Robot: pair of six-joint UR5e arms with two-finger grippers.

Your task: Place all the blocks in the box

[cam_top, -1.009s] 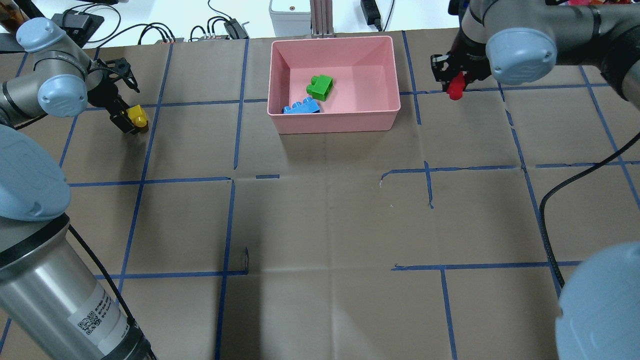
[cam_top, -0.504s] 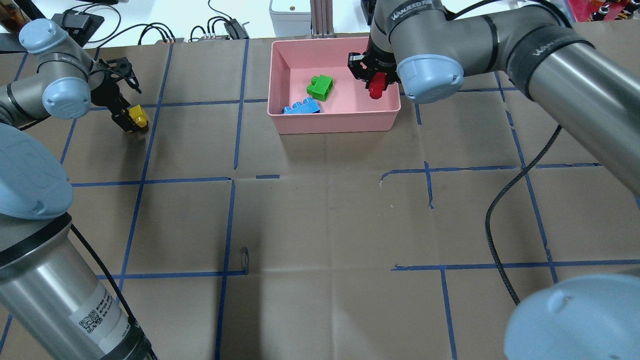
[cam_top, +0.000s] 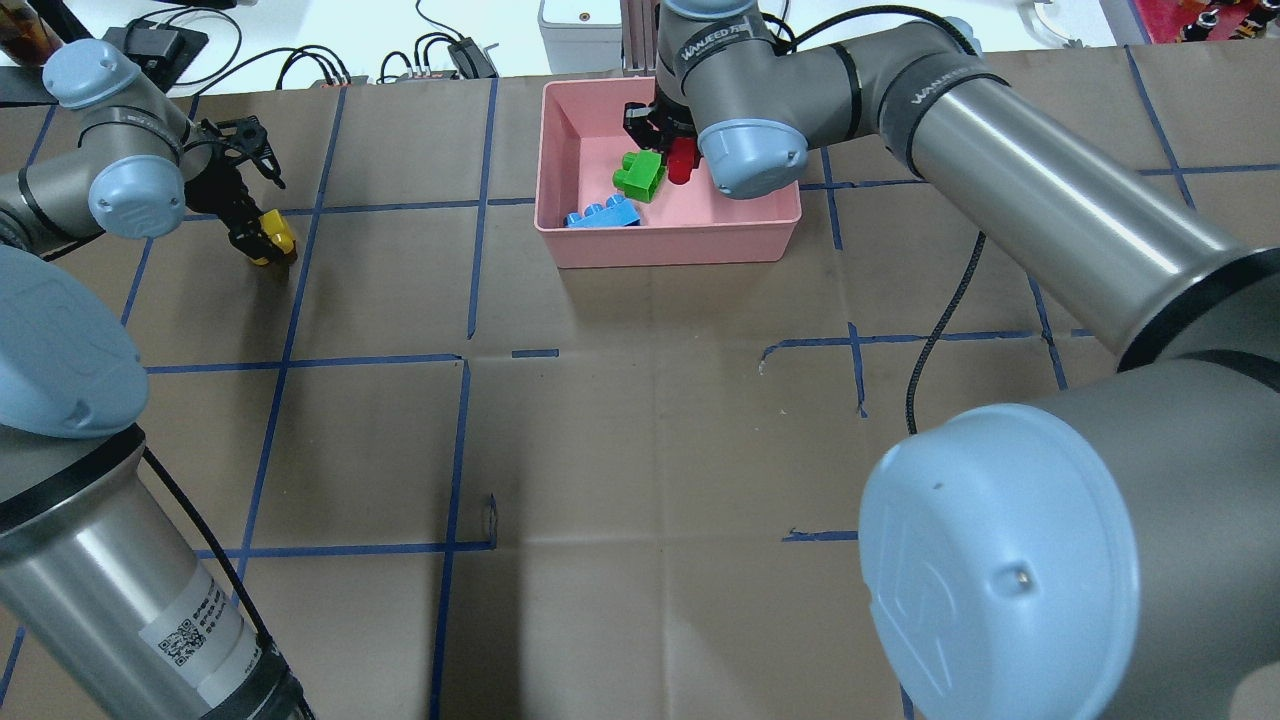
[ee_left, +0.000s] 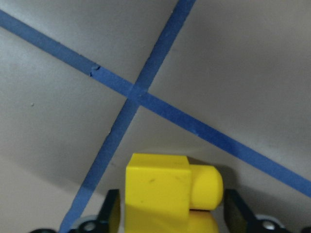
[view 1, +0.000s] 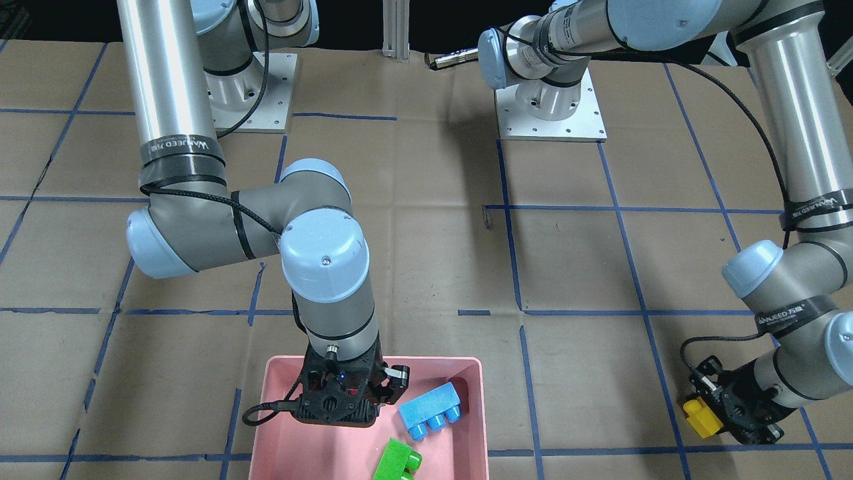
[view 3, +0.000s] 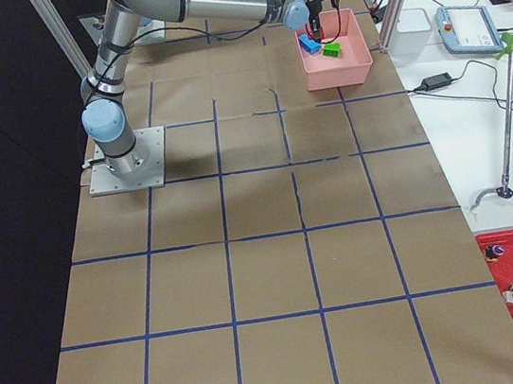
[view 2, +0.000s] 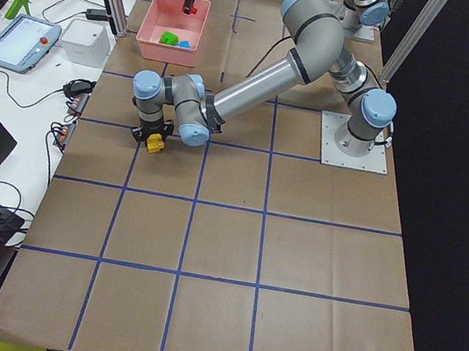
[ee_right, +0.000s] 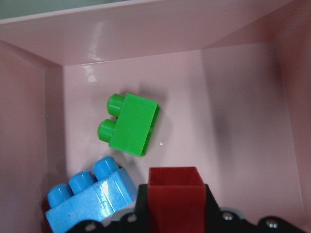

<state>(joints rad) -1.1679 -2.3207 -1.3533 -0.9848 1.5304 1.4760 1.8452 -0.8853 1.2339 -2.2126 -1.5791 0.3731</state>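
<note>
The pink tray [cam_top: 670,245] stands at the table's far middle. The green brick [cam_top: 640,175] and the light-blue brick [cam_top: 603,214] lie inside it. My right gripper [cam_top: 680,162] is shut on the red brick [cam_top: 683,158], held over the tray's inside, just right of the green brick. The right wrist view shows the red brick [ee_right: 175,194] above the tray floor, with the green brick [ee_right: 133,124] and the blue brick [ee_right: 92,194] below. My left gripper [cam_top: 260,235] is closing on the yellow brick [cam_top: 272,232] at the far left, close to the table. The yellow brick [ee_left: 165,191] shows between the fingers.
Cables and power units [cam_top: 440,50] and a grey box [cam_top: 580,30] lie behind the table's far edge. My right arm's black cable [cam_top: 940,330] hangs over the table's right half. Blue tape lines [cam_top: 470,250] grid the brown surface.
My right arm has swung left with the red brick, from beyond the tray's right side to over its inside beside the green brick. The left gripper has barely shifted around the yellow brick.
</note>
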